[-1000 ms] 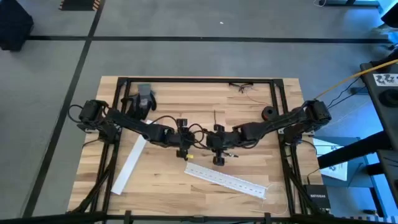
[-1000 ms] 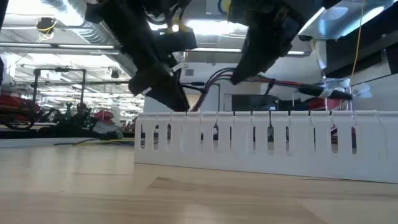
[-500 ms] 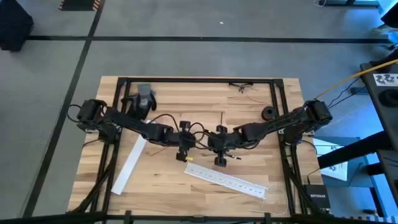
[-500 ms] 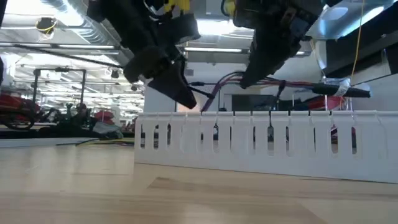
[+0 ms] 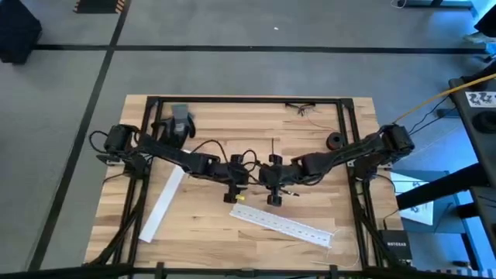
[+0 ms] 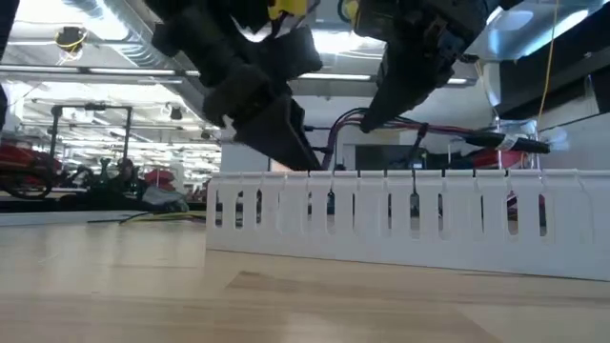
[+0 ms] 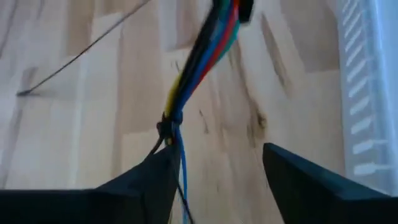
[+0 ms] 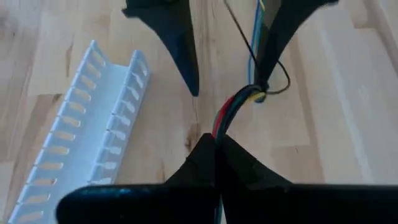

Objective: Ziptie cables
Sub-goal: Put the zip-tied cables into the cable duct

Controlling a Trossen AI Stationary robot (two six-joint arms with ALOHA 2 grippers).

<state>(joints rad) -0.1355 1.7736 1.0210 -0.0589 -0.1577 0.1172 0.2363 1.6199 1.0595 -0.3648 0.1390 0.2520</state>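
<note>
Your left claw (image 5: 242, 180) hangs over mid-bench (image 5: 194, 225) with fingers spread, one finger beside the cables (image 7: 202, 56) where a thin tie cinches them. The cables, a limp, light multicoloured bundle, stretch above the wood between both claws; expect sagging, so grip near the tie. Your right claw (image 5: 267, 177) is pinching the bundle. The white slotted duct (image 5: 283, 225) just beside them looks empty.

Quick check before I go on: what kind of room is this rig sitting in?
Likely an industrial lab or workshop floor. The low view shows exposed ceiling ducting and rows of equipment behind the wooden table; the high view shows grey flooring with black tape lines.
</note>
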